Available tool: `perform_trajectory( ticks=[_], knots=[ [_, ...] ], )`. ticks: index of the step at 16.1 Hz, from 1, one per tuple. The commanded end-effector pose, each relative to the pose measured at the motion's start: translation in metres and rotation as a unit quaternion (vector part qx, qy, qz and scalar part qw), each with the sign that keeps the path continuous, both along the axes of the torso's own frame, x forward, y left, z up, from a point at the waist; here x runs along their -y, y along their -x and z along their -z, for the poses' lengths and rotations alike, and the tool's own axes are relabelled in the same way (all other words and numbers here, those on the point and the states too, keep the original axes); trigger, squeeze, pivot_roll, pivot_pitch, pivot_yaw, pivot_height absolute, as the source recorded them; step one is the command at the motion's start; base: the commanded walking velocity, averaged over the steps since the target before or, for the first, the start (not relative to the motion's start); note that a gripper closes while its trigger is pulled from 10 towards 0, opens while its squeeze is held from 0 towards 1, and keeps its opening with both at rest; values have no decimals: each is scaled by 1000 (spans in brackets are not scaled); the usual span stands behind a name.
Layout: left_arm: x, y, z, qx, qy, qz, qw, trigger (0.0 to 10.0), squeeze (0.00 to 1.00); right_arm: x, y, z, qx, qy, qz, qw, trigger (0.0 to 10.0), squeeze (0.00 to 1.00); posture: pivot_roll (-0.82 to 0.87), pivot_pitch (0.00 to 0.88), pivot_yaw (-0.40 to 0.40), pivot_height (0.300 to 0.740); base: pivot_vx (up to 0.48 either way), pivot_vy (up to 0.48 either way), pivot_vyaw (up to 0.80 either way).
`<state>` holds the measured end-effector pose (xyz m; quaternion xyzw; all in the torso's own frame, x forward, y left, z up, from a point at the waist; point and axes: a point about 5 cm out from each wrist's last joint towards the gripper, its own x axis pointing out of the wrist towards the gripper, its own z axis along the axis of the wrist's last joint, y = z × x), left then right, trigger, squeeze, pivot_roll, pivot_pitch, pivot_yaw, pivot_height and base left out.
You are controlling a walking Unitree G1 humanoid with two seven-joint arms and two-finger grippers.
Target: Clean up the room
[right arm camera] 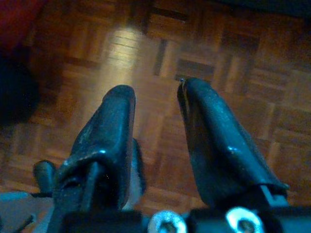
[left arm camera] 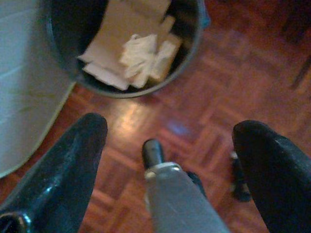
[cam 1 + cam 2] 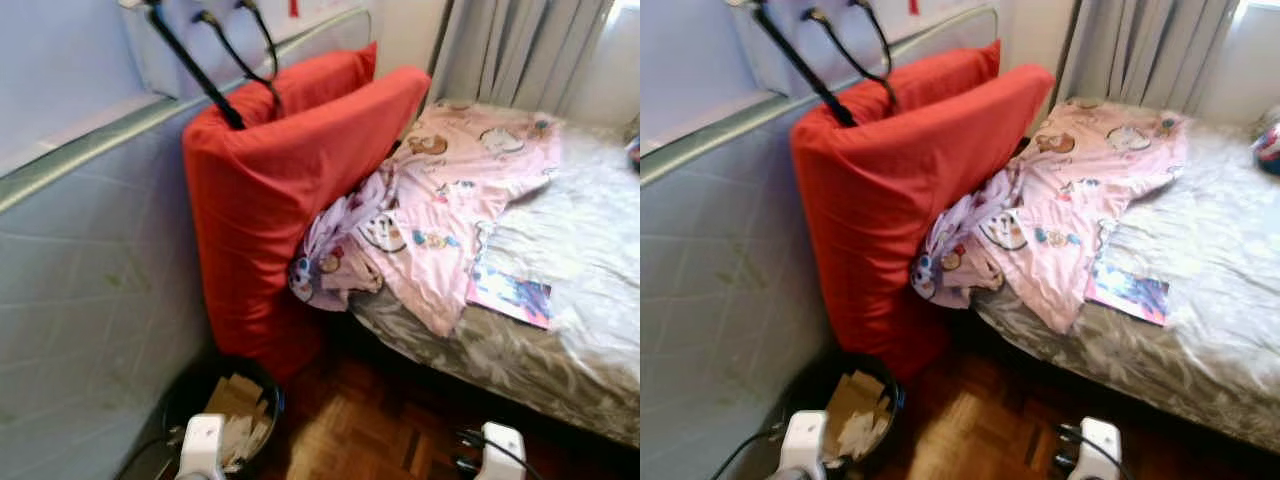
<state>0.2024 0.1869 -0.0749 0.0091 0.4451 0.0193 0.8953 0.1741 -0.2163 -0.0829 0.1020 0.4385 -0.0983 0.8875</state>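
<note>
You stood between steps with both arms low over the floor, left pincer [image 2: 170,145] spread wide near the bin [image 2: 192,53], right pincer [image 1: 155,121] released and empty, pajamas [image 3: 440,200] heaped on the bed [image 3: 590,250], likely your next pickup.

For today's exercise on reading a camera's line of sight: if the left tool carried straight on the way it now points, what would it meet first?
Probably the waste bin with the cardboard scraps in it; the left tool hangs open near it, though depth is unclear.
</note>
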Motion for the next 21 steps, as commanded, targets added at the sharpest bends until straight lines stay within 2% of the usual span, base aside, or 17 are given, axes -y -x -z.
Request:
perform_trajectory(
  ticks=[1, 8, 16, 19, 21],
  knots=[
    [-5, 5, 2, -7, -5, -2, 1000, 10000, 0, -3, -5, -2, 7, -2, -2, 1000, 10000, 0, -70, 0, -17, 740, 0, -259, 0],
    [-5, 5, 2, -7, -6, 0, 1000, 10000, 0, -3, -5, -2, 6, -1, -3, 1000, 10000, 0, -70, 0, -20, 740, 0, -258, 0],
    [-5, 5, 2, -6, -1, -10, 1000, 10000, 0, -3, -5, -2, 5, -1, -7, 1000, 10000, 0, -70, 0, -20, 740, 0, 0, 0],
    [-5, 5, 2, -6, -7, 2, 1000, 10000, 0, -3, -4, -1, 4, -1, -8, 1000, 10000, 0, -71, 0, -19, 740, 0, 0, 0],
    [-5, 5, 2, -5, -9, 5, 1000, 10000, 0, -3, -4, -1, -3, -1, -12, 1000, 10000, 0, -70, 0, -19, 740, 0, -407, -650]
  ],
)
